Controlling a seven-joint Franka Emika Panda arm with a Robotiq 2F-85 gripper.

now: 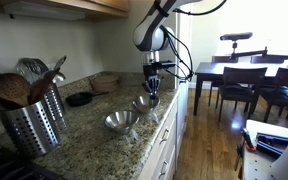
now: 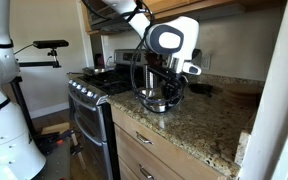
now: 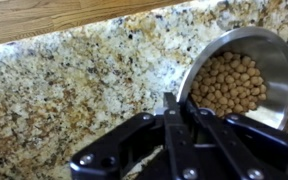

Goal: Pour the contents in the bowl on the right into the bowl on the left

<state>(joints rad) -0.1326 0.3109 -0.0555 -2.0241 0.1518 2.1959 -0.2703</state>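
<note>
Two bowls: both metal, they are sitting near each other on the granite surface point(image 1: 89, 140), and no contact between them is showing in an exterior view.
Filled bowl point(image 3: 280, 58): it is lying directly under the arm, holding a heap of small round brown pellets point(image 3: 234, 82). In the wrist view it is spreading up and to the right from the fingertips.
Receiving bowl point(image 1: 121, 121): it is standing nearer the camera and toward the left of that exterior picture, appearing empty. It is not showing in the wrist view.
Hand point(image 3: 174, 100): it is reaching straight down from above, with its fingers drawn narrow. They are appearing to pinch the near rim of the filled bowl.
Same hand from outside point(image 1: 151, 92): it is hanging just over the filled bowl point(image 1: 145, 103), which is looking level and resting on the surface.
Key relation: the receiving bowl is lying beyond the filled bowl's far edge, opposite the held rim.
Next move, as a judgement: the coming lift is likely calling for a short sideways carry toward the receiving bowl. A roll of the wrist is then needed so that the free rim is dipping over it.
Risk, as a judgement: with only one rim edge gripped, the bowl is liable to swing and spill pellets early.
</note>
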